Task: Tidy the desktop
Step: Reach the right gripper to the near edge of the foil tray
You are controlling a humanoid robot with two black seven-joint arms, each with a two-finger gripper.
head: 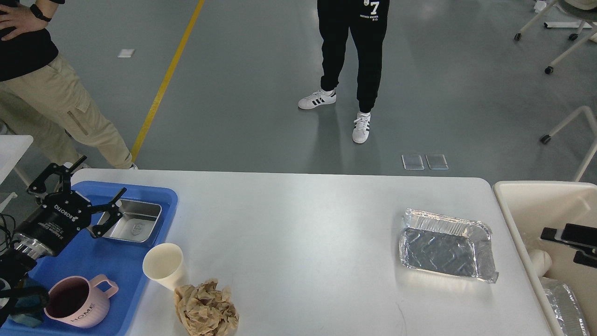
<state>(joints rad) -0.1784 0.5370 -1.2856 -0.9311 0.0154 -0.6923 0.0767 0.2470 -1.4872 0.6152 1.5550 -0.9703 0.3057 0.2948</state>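
Note:
The white desktop (303, 224) carries a blue tray (93, 261) at the left. In the tray are a square steel dish (133, 221) and a pink mug (77, 303). A paper cup (163, 266) and a ball of crumpled brown paper (205, 308) sit near the front, just right of the tray. An empty foil container (445, 247) lies at the right. My left gripper (103, 176) hovers open over the tray's far left part, one finger above the dish's left rim. My right gripper (562, 245) shows at the right edge above the bin, fingers apart and holding nothing.
A cream bin (522, 205) stands against the table's right end, with a foil piece (562, 303) and a white object (538, 259) inside. Two people (354, 56) stand on the floor beyond the far edge. Chair legs (566, 126) are at the far right.

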